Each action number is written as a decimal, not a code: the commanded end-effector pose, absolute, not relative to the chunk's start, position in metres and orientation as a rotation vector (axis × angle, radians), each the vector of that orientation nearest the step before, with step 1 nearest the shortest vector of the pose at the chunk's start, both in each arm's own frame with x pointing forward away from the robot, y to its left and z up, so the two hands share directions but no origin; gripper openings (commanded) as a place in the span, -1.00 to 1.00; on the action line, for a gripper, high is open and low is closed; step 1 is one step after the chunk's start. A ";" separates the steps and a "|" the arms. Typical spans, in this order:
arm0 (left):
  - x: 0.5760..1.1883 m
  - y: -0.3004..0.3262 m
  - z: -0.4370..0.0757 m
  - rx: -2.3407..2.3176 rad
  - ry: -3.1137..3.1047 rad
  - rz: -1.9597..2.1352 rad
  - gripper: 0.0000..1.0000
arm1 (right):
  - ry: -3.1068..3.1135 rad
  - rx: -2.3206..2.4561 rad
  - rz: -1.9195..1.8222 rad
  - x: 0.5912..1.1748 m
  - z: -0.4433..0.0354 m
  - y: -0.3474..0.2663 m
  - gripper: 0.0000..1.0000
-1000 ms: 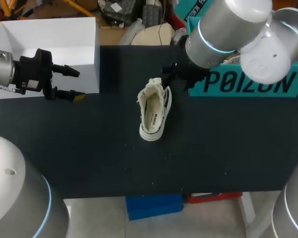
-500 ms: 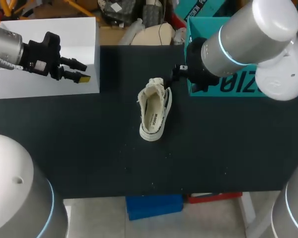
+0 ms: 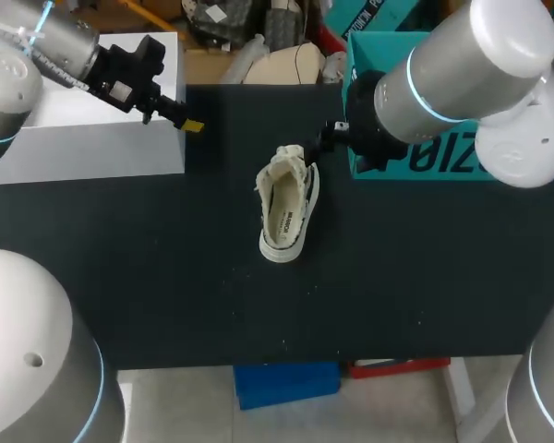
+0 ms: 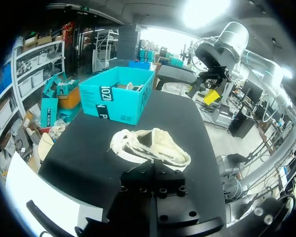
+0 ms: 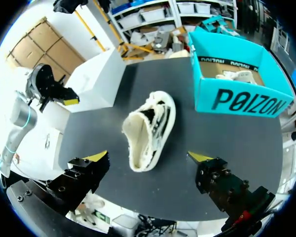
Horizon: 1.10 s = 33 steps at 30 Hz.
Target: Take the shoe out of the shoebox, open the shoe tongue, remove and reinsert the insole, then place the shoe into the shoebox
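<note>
Finds the shoe (image 3: 288, 208) on its sole mid-table, out of the teal shoebox (image 3: 462, 164) at its two o'clock in the head view, tongue laid open, insole seemingly seated inside. Judges take-out and tongue steps done, cannot vouch for the insole's removal, counts boxing as not yet done. Places the right gripper (image 5: 148, 157), spread wide and empty, at one o'clock, and the left gripper (image 3: 186, 123) at ten o'clock by the white box (image 3: 92, 152), closed and empty.

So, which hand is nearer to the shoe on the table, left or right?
Right. The right hand hangs just past the far end of the shoe, beside the teal box. The left hand is farther off, at the corner of the white box.
</note>
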<state>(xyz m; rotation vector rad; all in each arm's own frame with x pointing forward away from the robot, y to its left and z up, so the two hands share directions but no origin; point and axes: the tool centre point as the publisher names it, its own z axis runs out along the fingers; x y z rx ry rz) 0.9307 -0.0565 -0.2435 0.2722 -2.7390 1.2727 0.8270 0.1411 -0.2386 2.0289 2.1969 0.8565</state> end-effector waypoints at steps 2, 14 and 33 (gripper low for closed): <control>0.953 -0.094 -0.259 0.148 -2.677 1.031 -1.00 | 2.197 2.030 0.857 0.827 -0.239 0.142 1.00; 0.950 -0.146 -0.286 0.056 -2.696 0.829 -1.00 | 2.197 2.030 0.857 0.827 -0.239 0.142 1.00; 0.940 -0.169 -0.333 0.103 -2.685 0.771 -1.00 | 2.197 2.030 0.857 0.827 -0.239 0.142 1.00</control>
